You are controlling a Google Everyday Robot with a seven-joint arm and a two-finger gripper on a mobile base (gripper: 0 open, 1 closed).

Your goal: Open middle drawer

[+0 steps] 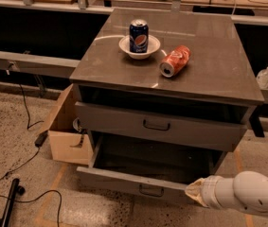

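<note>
A dark grey cabinet (204, 74) stands in the middle of the camera view. The middle drawer (124, 122) has a small black loop handle (156, 126), and its front stands slightly out from the cabinet body. Above it is a dark recess under the top. The bottom drawer (119, 181) is pulled well out, its inside dark. My gripper (193, 191) comes in from the lower right on a white arm (252, 195). Its cream tip is at the right end of the bottom drawer's front, well below and right of the middle drawer's handle.
On the cabinet top a blue soda can (138, 36) stands in a white bowl (139, 48), and a red can (174, 61) lies on its side. An open cardboard box (67, 138) sits at the cabinet's left. Black cables (10, 174) cross the floor at left. Benches run behind.
</note>
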